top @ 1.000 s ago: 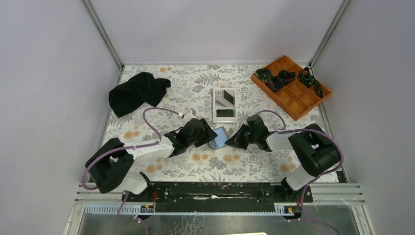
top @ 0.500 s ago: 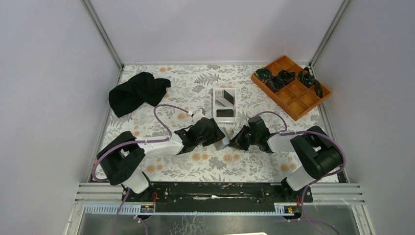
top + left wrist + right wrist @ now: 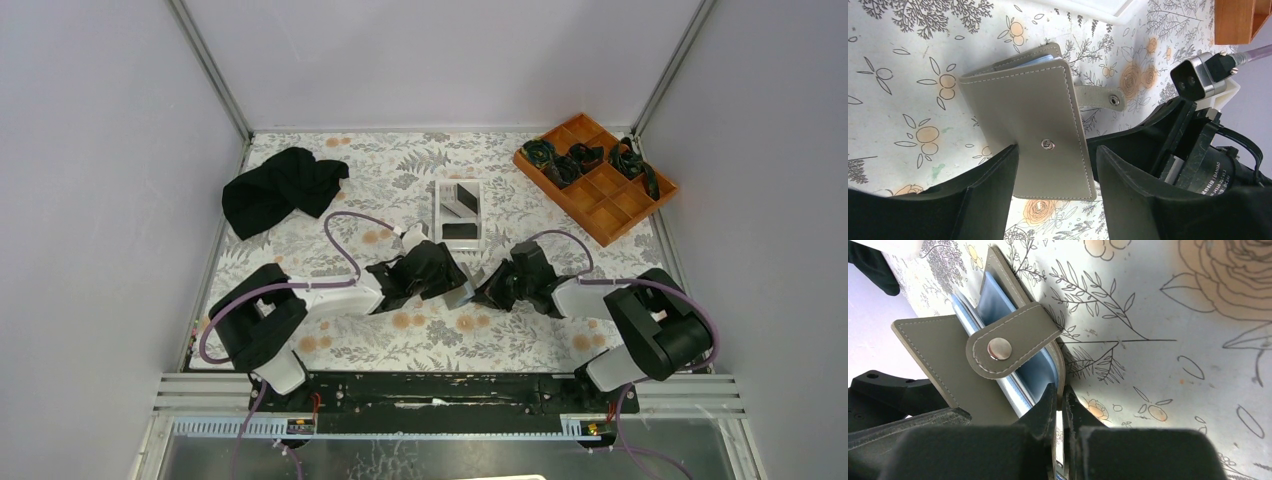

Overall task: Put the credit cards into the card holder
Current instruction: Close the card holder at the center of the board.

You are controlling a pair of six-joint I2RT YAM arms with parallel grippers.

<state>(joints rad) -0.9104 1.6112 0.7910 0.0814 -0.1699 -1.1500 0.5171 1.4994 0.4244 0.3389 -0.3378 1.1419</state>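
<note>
Between both arms on the floral table [image 3: 330,340], the right gripper [image 3: 1058,402] pinches the card holder [image 3: 1033,120] edge while the left gripper [image 3: 1055,165] straddles it, jaws spread; steadying both covers should expose slots.

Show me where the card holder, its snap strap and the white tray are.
card holder [image 3: 1028,117]: left wrist view, grey outer cover.
snap strap [image 3: 1010,342]: right wrist view, middle of flap.
white tray [image 3: 438,215]: top view, left wall.
</note>
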